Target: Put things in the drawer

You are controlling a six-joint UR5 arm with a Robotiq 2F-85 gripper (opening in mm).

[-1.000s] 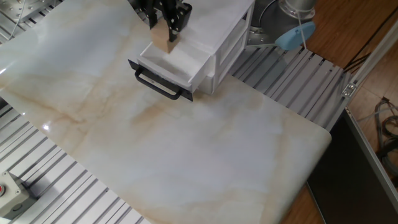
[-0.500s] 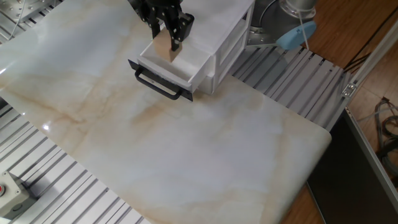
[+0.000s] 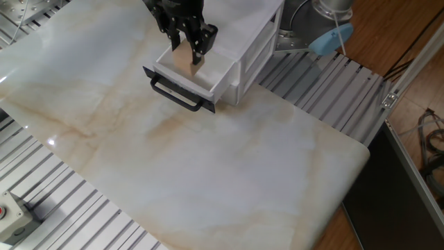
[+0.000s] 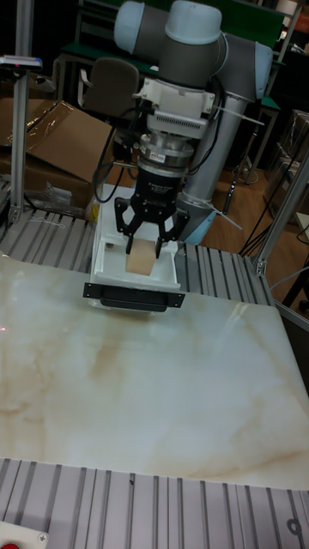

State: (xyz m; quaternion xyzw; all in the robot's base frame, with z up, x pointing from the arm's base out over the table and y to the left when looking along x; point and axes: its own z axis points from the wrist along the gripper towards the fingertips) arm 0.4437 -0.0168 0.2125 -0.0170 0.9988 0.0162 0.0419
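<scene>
The white drawer with its long black bar handle stands pulled open from the small white cabinet at the table's far side. My gripper hangs right over the open drawer, shut on the light-tan wooden cube. The cube's lower part sits down inside the drawer, between the white walls. In the tall fixed view the same cube shows between the black fingers of the gripper, above the drawer and the handle. Whether the cube touches the drawer floor is hidden.
A light-blue round disc sits behind the cabinet at the right. The marble tabletop spreads in front of the drawer, with slatted aluminium frame around it. A grey box with a red button is at the bottom left. Cardboard lies behind the table.
The gripper has come down with the cube, a little further into the open drawer.
</scene>
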